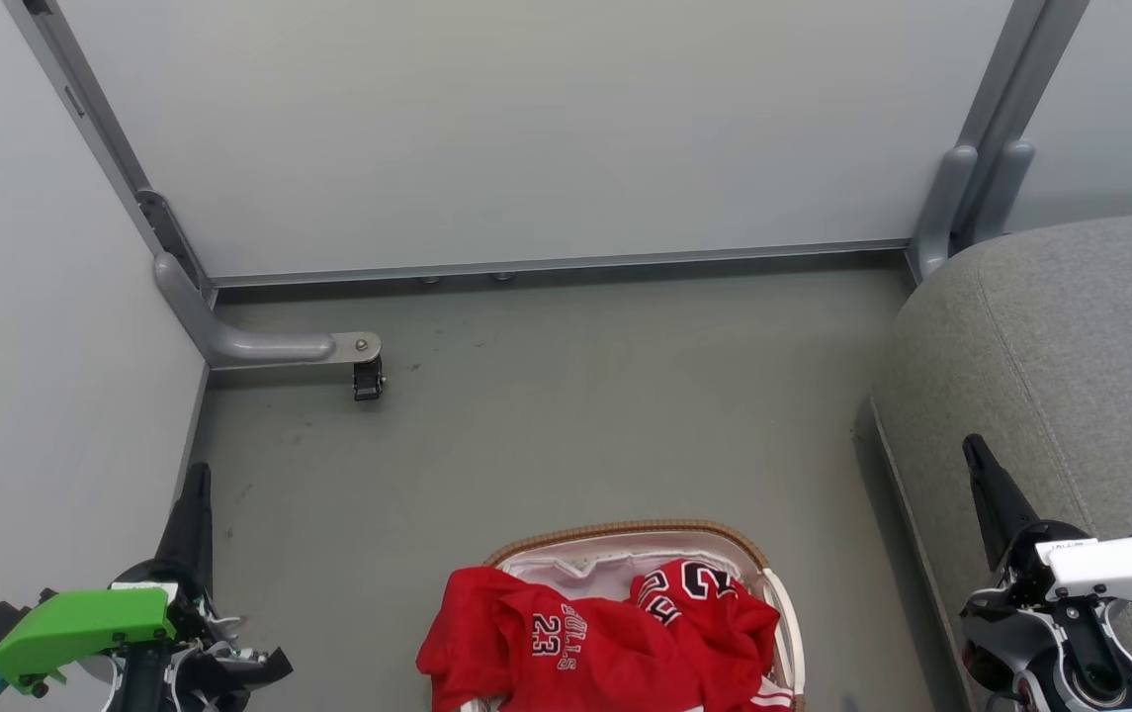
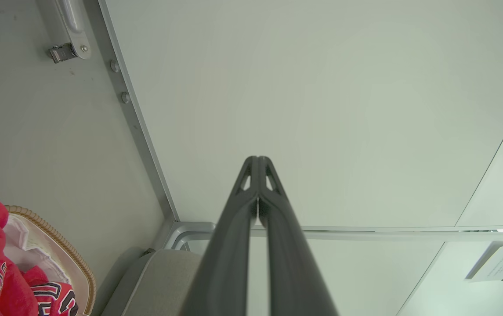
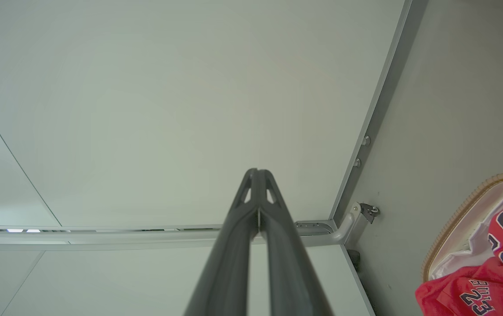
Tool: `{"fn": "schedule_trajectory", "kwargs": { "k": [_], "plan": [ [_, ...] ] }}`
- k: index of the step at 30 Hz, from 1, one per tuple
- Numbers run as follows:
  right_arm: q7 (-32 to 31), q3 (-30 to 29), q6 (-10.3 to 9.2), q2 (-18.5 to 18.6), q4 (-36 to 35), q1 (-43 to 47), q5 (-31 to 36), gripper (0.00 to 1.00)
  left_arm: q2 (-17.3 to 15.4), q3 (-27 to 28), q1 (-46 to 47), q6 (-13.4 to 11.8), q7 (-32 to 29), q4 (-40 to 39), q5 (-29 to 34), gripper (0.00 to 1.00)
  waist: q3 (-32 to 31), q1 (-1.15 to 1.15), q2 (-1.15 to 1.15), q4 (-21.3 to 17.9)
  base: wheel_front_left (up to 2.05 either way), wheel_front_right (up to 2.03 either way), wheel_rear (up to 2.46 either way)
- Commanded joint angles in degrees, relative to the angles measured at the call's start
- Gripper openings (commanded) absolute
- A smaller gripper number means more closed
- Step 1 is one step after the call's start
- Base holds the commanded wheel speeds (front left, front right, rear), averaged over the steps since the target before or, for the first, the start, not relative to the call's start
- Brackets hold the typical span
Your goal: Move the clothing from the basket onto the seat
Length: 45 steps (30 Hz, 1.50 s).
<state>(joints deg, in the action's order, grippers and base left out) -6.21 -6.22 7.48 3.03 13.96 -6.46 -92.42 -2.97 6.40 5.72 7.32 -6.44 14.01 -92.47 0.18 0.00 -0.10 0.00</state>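
Ahead, a castered panel foot stands beyond the basket, seat at right; left gripper, right gripper closed, empty.

Left gripper: jaws pressed together, nothing between them; the two dark fingers form one narrow spike, near upright in the head view.
Left fingers: from the wrist, pads meet at the tip; a hairline slit runs behind it, with a triangular cut-out in each finger.
Green cover: on the left wrist, behind the jaws and to their outer side.
Right gripper: jaws closed tip to tip, empty; the spike leans slightly towards the left gripper.
Right fingers: same meeting pads, slit and cut-outs.
White cover: on the right wrist, behind the jaws, outer side.
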Motion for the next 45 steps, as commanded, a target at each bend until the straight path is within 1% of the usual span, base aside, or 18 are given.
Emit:
{"fn": "schedule_trajectory", "kwargs": {
  "k": [1,7,8,14,17,25,26,31,37,45],
  "plan": [
    [-0.2,-0.2,0.02,0.1,0.1,0.6,0.2,0.0,0.0,0.2,0.9,0.3,0.0,0.0,0.5,0.0,0.0,0.0,0.1,0.0,0.0,0.0,0.0],
    [-0.2,-0.2,0.02,0.0,0.1,0.6,0.2,0.0,0.0,0.2,0.9,0.3,0.0,0.0,0.5,0.0,0.0,0.0,0.1,0.0,0.0,0.0,0.0],
    [-0.1,0.0,0.0,0.0,0.0,0.0,0.0,1.0,0.0,0.0,0.0,0.0,0.0,0.0,0.0,1.0,0.0,0.0,0.0,0.0,0.0,0.0,0.0],
    [0.8,0.5,0.0,0.1,0.5,-0.1,1.0,1.0,0.1,-0.3,-0.1,0.0,1.0,1.2,0.6,1.0,0.1,0.0,0.01,0.0,0.0,0.0,0.0],
    [2.0,1.7,0.0,1.0,0.7,-0.4,3.1,1.0,-0.5,-1.2,0.3,0.0,2.0,1.7,2.8,1.0,0.1,0.0,0.01,0.0,0.0,0.0,0.0],
    [4.1,2.2,0.0,1.9,0.4,-1.4,12.2,1.0,-0.8,-1.7,1.2,0.0,4.2,2.1,12.1,1.0,0.4,0.0,0.01,0.1,0.0,0.0,0.0],
    [4.6,2.4,0.0,2.0,0.2,-1.6,14.9,1.0,-0.8,-1.9,1.3,0.0,4.7,2.1,14.8,1.0,0.5,0.0,0.02,0.1,0.0,0.0,0.0],
    [5.9,2.9,0.01,2.2,0.0,-2.0,21.2,1.0,-1.1,-2.7,1.5,0.0,5.9,2.2,21.7,1.0,0.7,0.0,0.02,0.1,0.0,0.0,0.0],
    [7.2,3.9,0.01,2.5,0.1,-2.4,27.5,1.0,-1.4,-3.8,1.5,0.1,7.3,2.9,29.1,1.0,0.9,0.0,0.02,0.1,0.0,0.0,0.0],
    [9.0,5.0,0.01,3.3,1.4,-2.8,35.2,1.0,-1.6,-4.8,1.7,0.1,9.0,4.3,37.4,1.0,1.1,0.0,0.03,0.2,0.0,0.0,0.0]
  ]
}}
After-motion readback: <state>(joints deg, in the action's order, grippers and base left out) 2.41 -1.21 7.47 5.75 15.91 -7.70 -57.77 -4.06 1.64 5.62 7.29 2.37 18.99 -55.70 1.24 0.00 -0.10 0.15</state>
